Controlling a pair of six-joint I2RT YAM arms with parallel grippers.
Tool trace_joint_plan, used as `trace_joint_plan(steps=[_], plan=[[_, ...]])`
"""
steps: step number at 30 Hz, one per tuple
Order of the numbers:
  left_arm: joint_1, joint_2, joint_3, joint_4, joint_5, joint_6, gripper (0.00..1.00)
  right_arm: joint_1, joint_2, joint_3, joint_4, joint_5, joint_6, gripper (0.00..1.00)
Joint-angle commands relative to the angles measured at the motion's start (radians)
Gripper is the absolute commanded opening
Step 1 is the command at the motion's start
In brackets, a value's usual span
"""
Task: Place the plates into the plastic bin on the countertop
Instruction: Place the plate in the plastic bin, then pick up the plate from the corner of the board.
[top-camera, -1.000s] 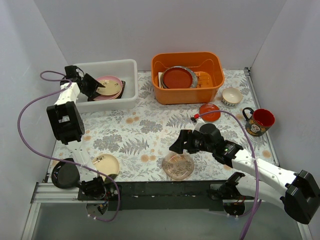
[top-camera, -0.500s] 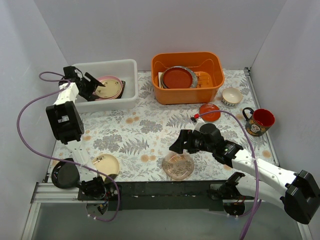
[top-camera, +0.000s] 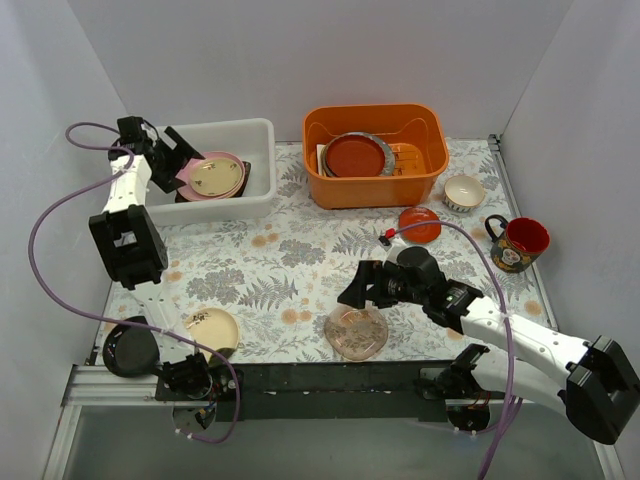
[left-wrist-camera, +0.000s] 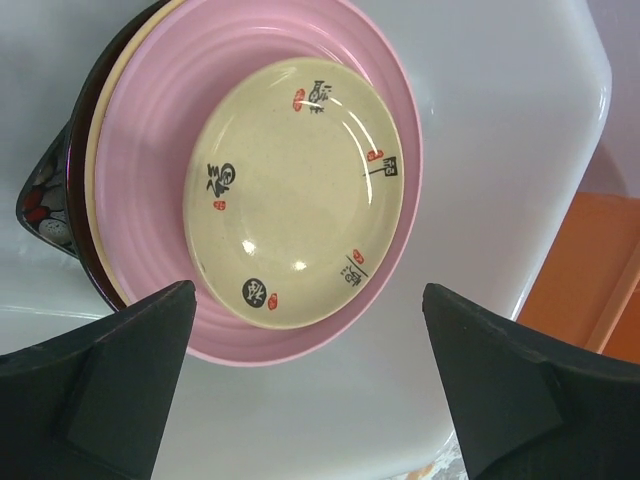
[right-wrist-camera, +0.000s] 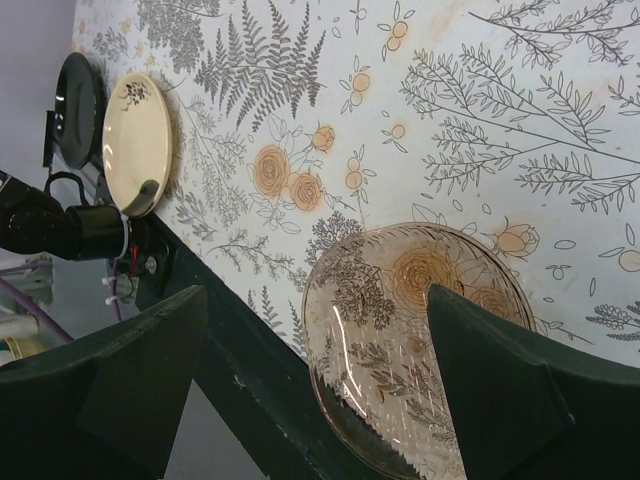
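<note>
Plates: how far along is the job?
Done: a lettered cream plate on a pink plate tops the stack in the white bin. In hand: nothing; left gripper open over that stack, right gripper open over the clear pink glass plate. Left: it, a second cream plate, a black plate, a small red plate.
</note>
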Motion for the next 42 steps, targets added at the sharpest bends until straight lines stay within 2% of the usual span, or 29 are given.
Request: trace_joint_plan(steps=[1,11,19,23,26,28,30,42], plan=[[0.007,-0.120,0.034,-0.013,-0.003,0.052,0.98,-0.002,0.032,0.037,0.042,-0.031,-0.028,0.98],[0.005,-0.317,-0.081,0.068,0.106,0.018,0.98,-0.001,0.109,0.132,0.022,-0.057,-0.061,0.98],[0.004,-0.519,-0.334,0.175,0.192,-0.025,0.98,0.002,0.187,0.207,0.038,-0.118,-0.070,0.98],[0.002,-0.599,-0.397,0.172,0.204,-0.019,0.98,0.024,0.247,0.255,0.048,-0.146,-0.070,0.98],[-0.007,-0.674,-0.445,0.159,0.163,0.006,0.98,0.048,0.291,0.301,0.043,-0.152,-0.073,0.98],[-0.024,-0.732,-0.472,0.139,0.057,0.033,0.98,0.071,0.316,0.329,0.032,-0.154,-0.076,0.98],[-0.026,-0.769,-0.503,0.125,0.009,0.046,0.98,0.090,0.354,0.367,0.029,-0.154,-0.076,0.98],[-0.062,-0.891,-0.563,-0.038,-0.115,0.108,0.98,0.248,0.604,0.582,0.026,-0.198,-0.056,0.98]])
